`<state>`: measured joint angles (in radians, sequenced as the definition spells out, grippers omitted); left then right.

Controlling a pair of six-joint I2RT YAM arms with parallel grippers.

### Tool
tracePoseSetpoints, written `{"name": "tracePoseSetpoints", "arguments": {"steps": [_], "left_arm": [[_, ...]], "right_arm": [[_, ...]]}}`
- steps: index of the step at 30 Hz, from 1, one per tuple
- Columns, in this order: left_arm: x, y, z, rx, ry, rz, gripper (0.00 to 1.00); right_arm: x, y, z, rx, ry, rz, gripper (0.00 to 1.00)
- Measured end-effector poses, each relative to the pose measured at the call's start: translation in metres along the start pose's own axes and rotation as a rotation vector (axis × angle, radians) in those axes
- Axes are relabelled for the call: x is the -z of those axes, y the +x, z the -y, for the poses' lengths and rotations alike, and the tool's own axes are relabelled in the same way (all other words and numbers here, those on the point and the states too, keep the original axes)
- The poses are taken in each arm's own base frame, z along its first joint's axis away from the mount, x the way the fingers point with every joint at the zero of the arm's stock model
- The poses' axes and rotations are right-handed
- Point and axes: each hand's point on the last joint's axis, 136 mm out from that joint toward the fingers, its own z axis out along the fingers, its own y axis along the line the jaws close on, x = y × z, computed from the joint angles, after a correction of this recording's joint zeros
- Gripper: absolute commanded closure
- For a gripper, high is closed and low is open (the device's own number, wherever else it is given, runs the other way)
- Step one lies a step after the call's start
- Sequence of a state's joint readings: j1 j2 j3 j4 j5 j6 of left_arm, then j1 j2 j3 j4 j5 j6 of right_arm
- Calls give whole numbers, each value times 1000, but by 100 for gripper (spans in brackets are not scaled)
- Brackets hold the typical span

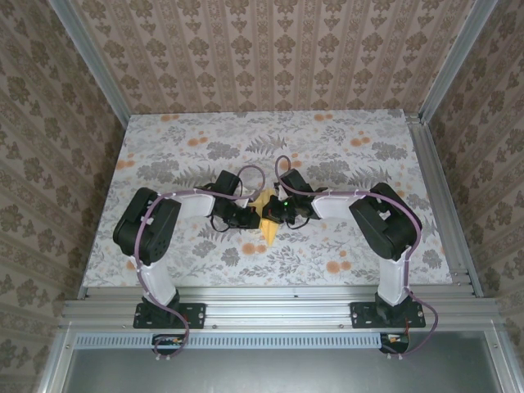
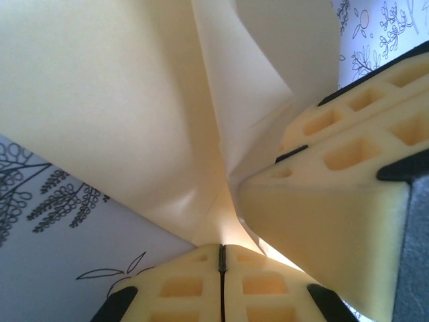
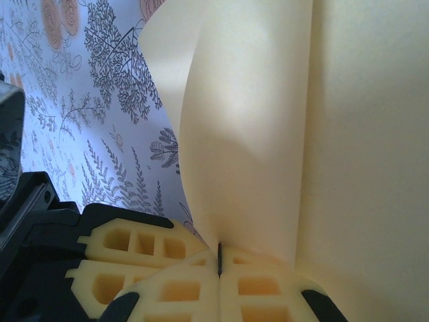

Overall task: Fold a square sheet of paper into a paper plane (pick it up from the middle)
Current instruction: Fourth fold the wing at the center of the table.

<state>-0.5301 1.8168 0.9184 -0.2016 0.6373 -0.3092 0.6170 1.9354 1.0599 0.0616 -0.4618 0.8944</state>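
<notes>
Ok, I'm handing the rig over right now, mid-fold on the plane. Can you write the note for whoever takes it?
Left gripper: shut on the paper, pinching it at a crease.
Right gripper: shut on the same paper, close beside the left one.
Where: the paper is held between both grippers at the middle of the table, bent and creased, with one pointed end toward the arm bases.
Done: paper gripped by both arms and some folds are in. How many folds cannot be told from the views.
Left: finish the folds to a slim dart, then release it.
</notes>
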Motion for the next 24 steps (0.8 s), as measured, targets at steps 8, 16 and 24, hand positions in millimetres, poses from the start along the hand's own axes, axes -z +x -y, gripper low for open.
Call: {"name": "tracePoseSetpoints", "arguments": {"steps": [8,16,24], "left_arm": [[2,0,0,9,16,23,100],[6,2,-2,9,15,48,100],[12,0,-3,15,13,80,100]], "right_arm": [[-4,0,1,-2,-10,-6,100],[-8,2,2,-1,-12,-15,100],[-10,3,2,1,-12,-18,100]]}}
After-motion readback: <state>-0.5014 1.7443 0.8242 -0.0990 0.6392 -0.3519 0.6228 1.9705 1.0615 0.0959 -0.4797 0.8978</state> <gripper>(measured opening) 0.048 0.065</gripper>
